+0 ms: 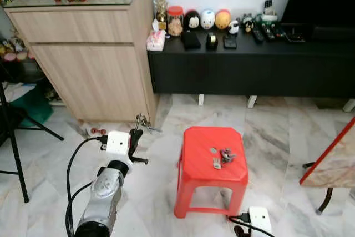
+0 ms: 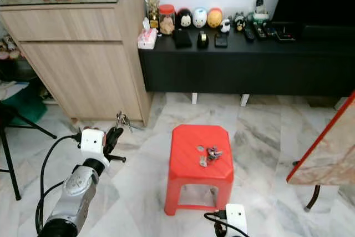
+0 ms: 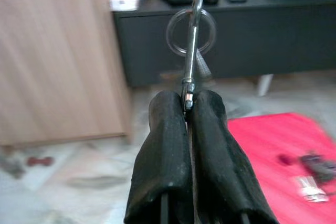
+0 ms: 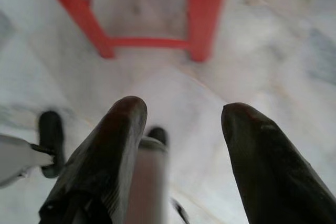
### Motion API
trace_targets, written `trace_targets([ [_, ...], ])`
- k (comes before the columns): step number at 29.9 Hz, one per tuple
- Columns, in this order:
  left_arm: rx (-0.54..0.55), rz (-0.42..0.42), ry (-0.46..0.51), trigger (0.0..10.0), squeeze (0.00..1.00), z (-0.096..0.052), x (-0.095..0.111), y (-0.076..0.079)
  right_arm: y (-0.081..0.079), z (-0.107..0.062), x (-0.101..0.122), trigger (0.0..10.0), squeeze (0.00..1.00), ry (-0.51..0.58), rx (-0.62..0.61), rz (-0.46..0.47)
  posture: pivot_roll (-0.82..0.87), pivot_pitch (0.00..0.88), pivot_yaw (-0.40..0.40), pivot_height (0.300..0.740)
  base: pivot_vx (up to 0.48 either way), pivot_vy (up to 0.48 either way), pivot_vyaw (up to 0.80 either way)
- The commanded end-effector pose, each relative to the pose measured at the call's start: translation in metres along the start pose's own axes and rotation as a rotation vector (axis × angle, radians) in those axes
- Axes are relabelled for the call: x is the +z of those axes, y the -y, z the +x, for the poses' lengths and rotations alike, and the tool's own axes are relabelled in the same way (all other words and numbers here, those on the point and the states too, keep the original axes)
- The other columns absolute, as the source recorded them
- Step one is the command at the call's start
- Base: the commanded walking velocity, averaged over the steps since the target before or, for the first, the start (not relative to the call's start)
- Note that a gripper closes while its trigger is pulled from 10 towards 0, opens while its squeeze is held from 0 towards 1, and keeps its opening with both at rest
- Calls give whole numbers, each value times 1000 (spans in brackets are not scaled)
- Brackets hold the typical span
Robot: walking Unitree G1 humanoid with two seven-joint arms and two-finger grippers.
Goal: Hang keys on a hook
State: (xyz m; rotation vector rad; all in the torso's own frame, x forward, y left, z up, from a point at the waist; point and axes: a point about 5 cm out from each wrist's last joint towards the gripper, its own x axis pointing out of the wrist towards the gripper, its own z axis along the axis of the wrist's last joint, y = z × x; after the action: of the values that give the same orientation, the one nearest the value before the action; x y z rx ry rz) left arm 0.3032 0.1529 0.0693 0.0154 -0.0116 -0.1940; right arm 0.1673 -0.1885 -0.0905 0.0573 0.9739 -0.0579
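My left gripper (image 1: 136,133) is raised over the marble floor, left of a red plastic stool (image 1: 212,166). It is shut on a metal clip with a key ring (image 3: 190,29); its fingers (image 3: 168,145) pinch the clip's lower end. The ring and keys (image 1: 142,120) stick up from the fingertips towards the corner of the wooden cabinet. A second small bunch of keys (image 1: 224,156) lies on the stool's seat. My right gripper (image 4: 181,116) hangs low beside the stool, open, with nothing between its fingers and pointing at the floor by the stool's legs (image 4: 202,19).
A light wooden cabinet (image 1: 89,65) stands at the back left. A low black console (image 1: 249,65) with figurines, a jar and remotes runs along the wall. Black stand legs (image 1: 16,154) are at the far left. A marble-topped table corner (image 1: 333,162) juts in at the right.
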Motion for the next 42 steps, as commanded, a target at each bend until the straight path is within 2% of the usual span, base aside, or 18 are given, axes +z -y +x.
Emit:
trace_targets([
  [1,-8,13,11,10000,0,-1,1,-2,-2,1,3,10000,0,7,4,17,84,23,-17,740,0,-311,0],
  [9,-23,10,12,10000,0,0,1,1,-1,0,2,10000,0,7,-4,12,85,0,-11,740,0,-316,0],
  [13,-32,7,19,10000,0,2,3,3,0,0,2,10000,0,8,-12,40,83,8,-12,740,0,-316,0],
  [42,-59,-11,29,10000,0,4,7,10,1,1,7,10000,0,17,-27,44,69,84,-10,740,0,-317,0],
])
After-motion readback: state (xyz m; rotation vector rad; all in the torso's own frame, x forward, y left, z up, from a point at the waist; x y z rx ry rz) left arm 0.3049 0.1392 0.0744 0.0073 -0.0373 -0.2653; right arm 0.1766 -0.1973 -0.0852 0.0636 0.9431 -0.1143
